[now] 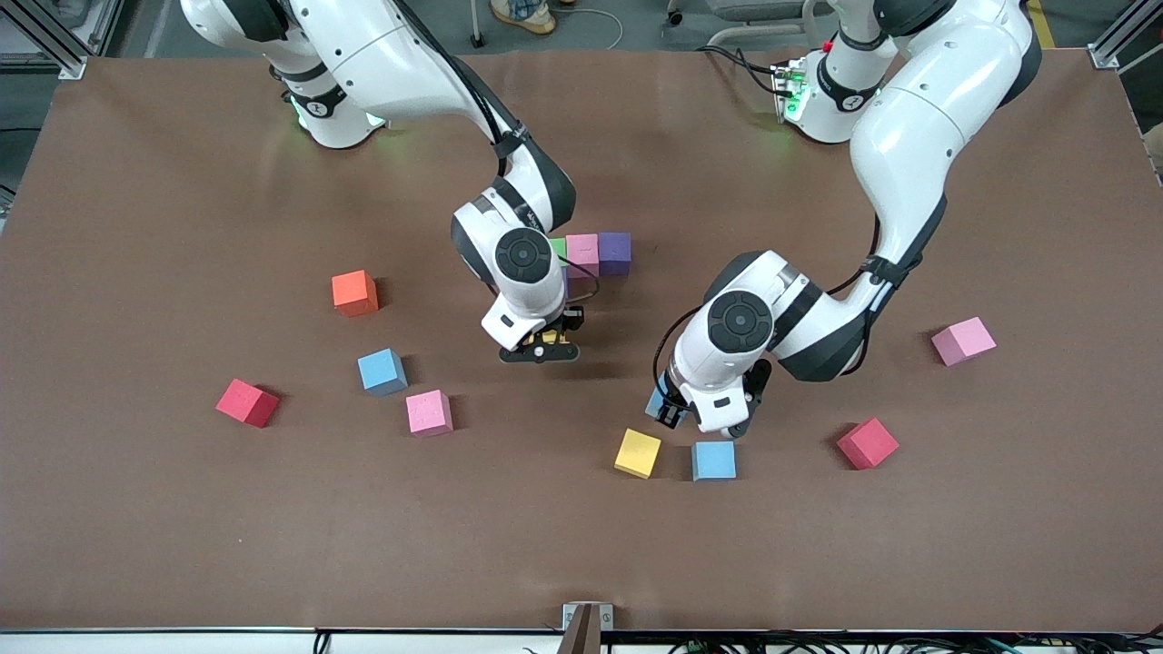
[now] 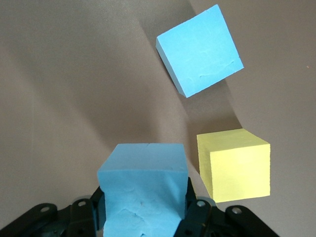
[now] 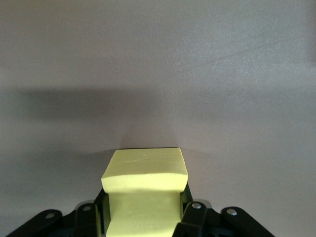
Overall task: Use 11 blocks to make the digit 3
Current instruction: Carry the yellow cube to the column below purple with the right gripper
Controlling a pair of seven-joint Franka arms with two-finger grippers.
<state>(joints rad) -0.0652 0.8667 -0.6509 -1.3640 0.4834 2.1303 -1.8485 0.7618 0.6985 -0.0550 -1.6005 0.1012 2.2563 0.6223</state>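
My left gripper (image 1: 666,407) is shut on a blue cube (image 2: 143,182), low over the table just above a loose yellow cube (image 1: 637,453) and a second blue cube (image 1: 713,460). Over bare table near the middle, my right gripper (image 1: 542,348) is shut on a yellow cube (image 3: 145,187). A short row of touching cubes lies farther from the camera: green (image 1: 557,245), partly hidden by the right arm, then pink (image 1: 582,253) and purple (image 1: 615,252). Loose cubes: blue (image 1: 382,371), pink (image 1: 429,412), red (image 1: 247,402), red (image 1: 867,443), pink (image 1: 963,341).
An orange cube (image 1: 354,292) sits toward the right arm's end of the table. The brown table mat (image 1: 182,545) runs to the front edge, where a small metal bracket (image 1: 587,618) stands at the middle.
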